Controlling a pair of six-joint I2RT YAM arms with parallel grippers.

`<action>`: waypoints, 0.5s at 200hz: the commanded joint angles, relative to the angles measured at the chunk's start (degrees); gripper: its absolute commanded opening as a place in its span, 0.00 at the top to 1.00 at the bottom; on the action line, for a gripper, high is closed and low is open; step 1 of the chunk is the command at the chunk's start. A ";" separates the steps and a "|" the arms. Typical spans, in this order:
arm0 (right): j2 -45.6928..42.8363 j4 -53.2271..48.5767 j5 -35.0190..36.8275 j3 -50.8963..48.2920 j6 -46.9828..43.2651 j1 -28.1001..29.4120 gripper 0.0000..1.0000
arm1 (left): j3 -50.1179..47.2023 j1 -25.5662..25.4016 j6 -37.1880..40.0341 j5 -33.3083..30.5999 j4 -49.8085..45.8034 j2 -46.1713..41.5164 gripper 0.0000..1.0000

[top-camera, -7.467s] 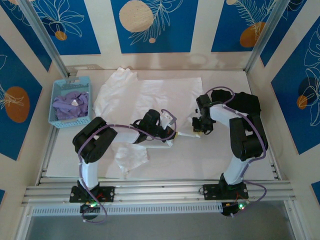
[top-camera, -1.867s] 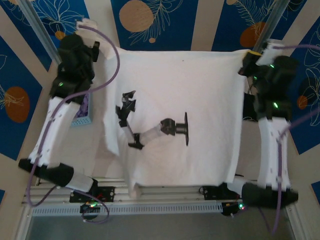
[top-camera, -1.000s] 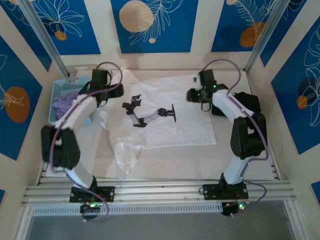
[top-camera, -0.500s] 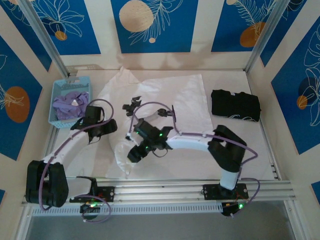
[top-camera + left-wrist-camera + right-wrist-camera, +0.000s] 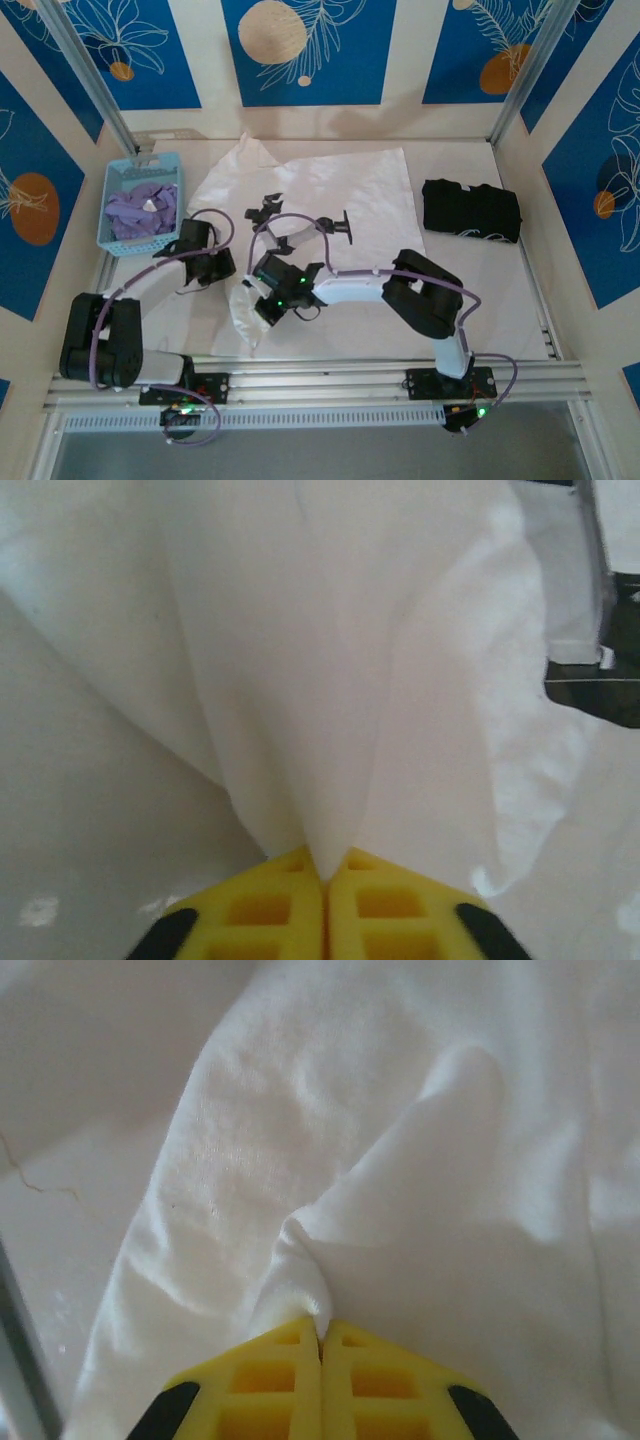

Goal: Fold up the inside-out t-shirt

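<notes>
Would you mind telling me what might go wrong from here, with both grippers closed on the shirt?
The left gripper and right gripper each pinch just a thin ridge of the t-shirt at their tips, so it may slip out when lifted. The right arm reaches across the shirt's near edge, so pulling could drag and rumple the flat part.

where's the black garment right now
In the top view the black garment lies folded on the right side of the table, just right of the white t-shirt.
</notes>
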 commanded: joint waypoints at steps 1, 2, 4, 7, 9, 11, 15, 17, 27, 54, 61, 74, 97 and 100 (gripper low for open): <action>-7.35 2.62 -5.26 -2.38 2.72 -1.87 1.00 | 2.31 0.61 0.76 -2.24 -4.51 -7.17 0.99; -7.69 2.83 -5.60 -2.55 2.91 -2.00 1.00 | 2.42 0.62 0.87 -2.58 -4.84 -7.45 0.99; -8.23 3.27 -6.45 -2.87 3.37 -2.26 1.00 | 2.69 0.58 0.96 -2.99 -5.35 -8.19 0.99; -9.05 3.90 -7.75 -3.42 4.00 -2.62 1.00 | 3.10 0.59 1.12 -3.67 -6.36 -9.21 0.99; -9.54 4.55 -8.66 -3.86 4.64 -2.83 1.00 | 3.40 0.59 1.22 -4.23 -7.01 -9.88 0.99; -10.12 5.04 -9.65 -4.34 5.08 -3.14 1.00 | 3.70 0.55 1.35 -4.48 -7.56 -10.51 0.99; -11.12 6.40 -11.82 -5.29 6.26 -3.77 1.00 | 4.31 0.54 1.61 -5.33 -8.80 -11.64 1.00; -11.55 7.17 -12.80 -5.75 7.05 -4.10 1.00 | 4.63 0.56 1.73 -5.65 -9.38 -12.18 1.00; -13.63 11.34 -17.54 -8.44 10.73 -6.14 1.00 | 6.10 0.47 2.15 -7.17 -11.76 -14.47 1.00; -15.10 17.48 -23.71 -12.73 17.83 -11.00 1.00 | 7.97 -0.40 1.62 -6.74 -12.32 -14.53 0.98; -14.75 17.79 -23.99 -13.30 18.70 -11.96 1.00 | 8.29 -1.19 1.53 -6.38 -11.38 -12.96 0.96; -13.50 17.55 -23.89 -13.69 20.52 -13.94 1.00 | 9.20 -3.11 1.64 -6.05 -9.21 -8.86 0.88; -10.07 17.97 -24.40 -14.45 25.06 -17.99 1.00 | 11.50 -4.91 2.31 -4.45 -5.09 0.60 0.64; -9.50 18.17 -24.85 -14.44 25.60 -18.55 1.00 | 11.84 -4.91 2.60 -4.49 -4.96 1.65 0.60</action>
